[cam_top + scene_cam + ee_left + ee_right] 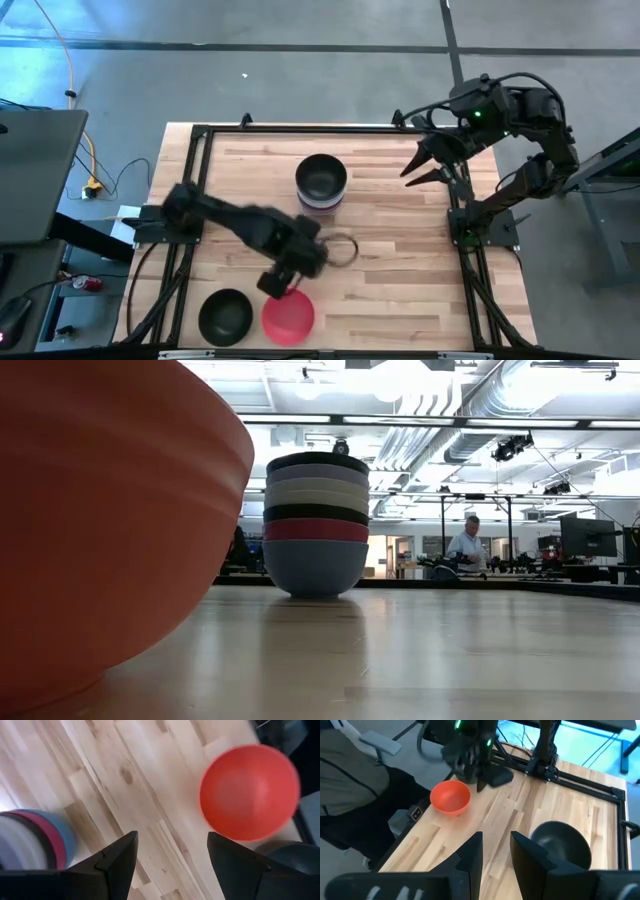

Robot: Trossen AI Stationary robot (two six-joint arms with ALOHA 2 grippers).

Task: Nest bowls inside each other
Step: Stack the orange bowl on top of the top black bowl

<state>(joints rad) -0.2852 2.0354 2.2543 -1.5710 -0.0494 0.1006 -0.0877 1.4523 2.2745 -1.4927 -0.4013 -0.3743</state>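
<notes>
A stack of nested bowls [321, 183] stands upright near the middle of the wooden table [400, 270], toward its far edge. In the low view the stack shows, from the base upward, a blue bowl [315, 567], a magenta bowl [316, 529], a black rim, two pale rims, a lavender rim and a black bowl [321, 174] uppermost; the exact count of the pale layers is hard to confirm from this angle. The top black bowl holds nothing. Two bowls sit apart from the stack at the near edge of the table: a red bowl [288, 316] and, just beside it toward the left side, a single black bowl [225, 316]. Both stand upright and are empty. The left gripper [283, 279] is positioned well above the far rim of the red bowl, with its fingers [112, 865] partly open and holding nothing; in the left wrist view the red bowl lies ahead of the fingers without touching them. The right gripper [419, 163] hovers over the far right corner of the table, well apart from the stack, with its fingers partly open and empty.
</notes>
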